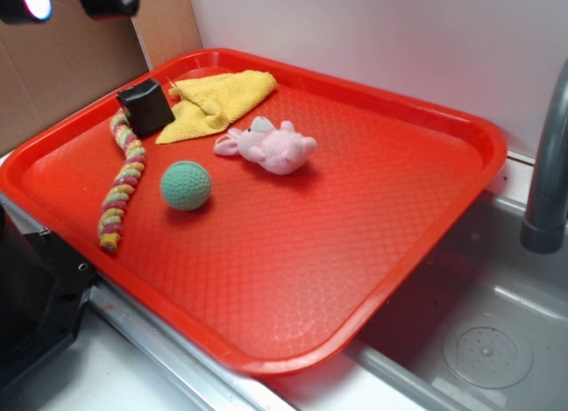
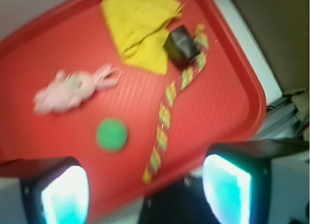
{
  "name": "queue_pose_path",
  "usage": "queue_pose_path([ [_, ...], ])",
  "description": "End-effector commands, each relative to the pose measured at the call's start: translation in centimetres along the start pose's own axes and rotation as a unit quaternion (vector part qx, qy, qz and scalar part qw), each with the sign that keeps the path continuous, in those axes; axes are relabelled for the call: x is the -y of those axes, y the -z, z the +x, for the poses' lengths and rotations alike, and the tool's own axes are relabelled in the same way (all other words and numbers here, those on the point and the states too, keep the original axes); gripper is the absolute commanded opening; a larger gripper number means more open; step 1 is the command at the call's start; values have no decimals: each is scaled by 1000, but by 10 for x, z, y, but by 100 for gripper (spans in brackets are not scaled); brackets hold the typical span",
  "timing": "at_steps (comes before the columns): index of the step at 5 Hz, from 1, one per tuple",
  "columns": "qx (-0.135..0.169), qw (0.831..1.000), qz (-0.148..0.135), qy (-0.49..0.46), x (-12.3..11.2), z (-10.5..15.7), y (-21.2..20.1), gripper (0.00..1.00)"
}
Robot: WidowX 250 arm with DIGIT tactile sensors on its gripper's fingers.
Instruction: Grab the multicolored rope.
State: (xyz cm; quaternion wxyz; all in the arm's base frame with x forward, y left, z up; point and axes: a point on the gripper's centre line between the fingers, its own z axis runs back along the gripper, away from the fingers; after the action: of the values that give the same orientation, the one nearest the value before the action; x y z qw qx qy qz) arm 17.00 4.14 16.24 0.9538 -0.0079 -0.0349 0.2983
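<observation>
Red tray (image 1: 426, 225): right half bare. Multicolored rope (image 1: 121, 182) lies along the left rim, upper end touching a black block (image 1: 145, 106); teal ball (image 1: 185, 185) just beside. Gripper (image 2: 145, 192) hangs above the tray, fingers spread wide, empty.

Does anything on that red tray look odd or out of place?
One thing: a small black block sits tilted at the tray's back corner, on the multicolored rope's far end and against the crumpled yellow cloth. Nothing looks spilled or damaged.
</observation>
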Motion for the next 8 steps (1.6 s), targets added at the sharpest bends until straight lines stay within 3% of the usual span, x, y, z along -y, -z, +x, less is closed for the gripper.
queue_pose_path([
  [1,47,994,-18,-96,-13,32,60,100],
  [5,51,989,11,-141,-28,38,148,100],
  [6,60,988,13,-143,-29,33,153,92],
  [7,52,988,12,-146,-30,31,153,0],
  [8,44,987,10,-152,-31,31,154,0],
])
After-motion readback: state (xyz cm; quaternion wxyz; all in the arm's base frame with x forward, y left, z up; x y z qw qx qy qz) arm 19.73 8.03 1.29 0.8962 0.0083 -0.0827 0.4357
